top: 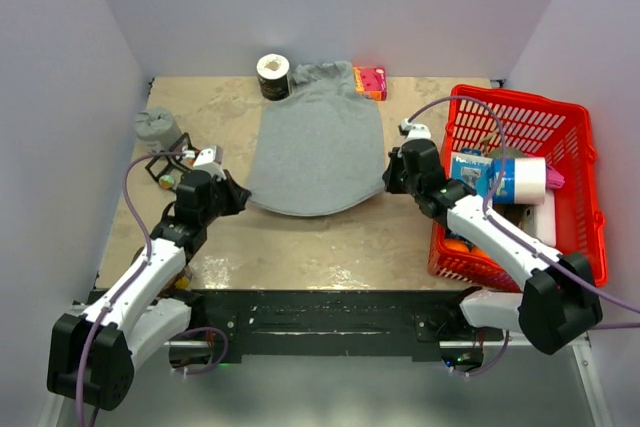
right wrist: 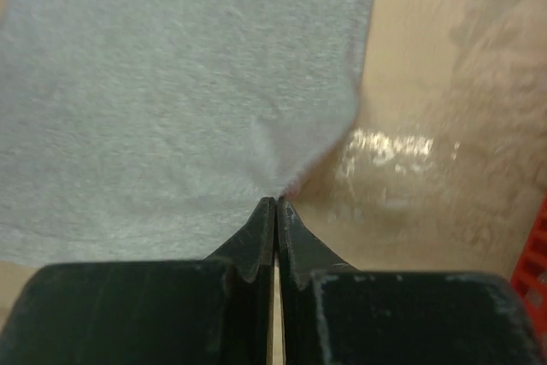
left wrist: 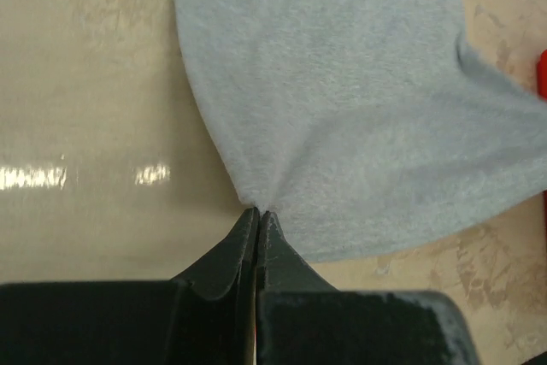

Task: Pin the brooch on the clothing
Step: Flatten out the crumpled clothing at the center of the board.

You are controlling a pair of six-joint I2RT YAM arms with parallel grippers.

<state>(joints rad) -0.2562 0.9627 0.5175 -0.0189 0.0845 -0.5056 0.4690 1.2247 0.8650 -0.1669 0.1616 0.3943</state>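
The grey clothing [top: 315, 152] is stretched out over the middle of the table, neck end towards the back wall, near hem held up in the air. My left gripper [top: 243, 199] is shut on its near left hem corner, and the cloth [left wrist: 359, 83] puckers at the closed tips [left wrist: 259, 211]. Over on the near right hem corner my right gripper [top: 388, 175] is also shut, with the fabric [right wrist: 171, 83] drawn to a point at its tips [right wrist: 277, 201]. A faint reddish speck shows at that pinched edge; I cannot tell whether it is the brooch.
A red basket [top: 575, 147] full of items stands at the right edge. A paper roll [top: 272, 75] and a pink box [top: 371, 82] sit by the back wall. A grey object [top: 155, 127] and a black frame [top: 160, 167] lie at the left.
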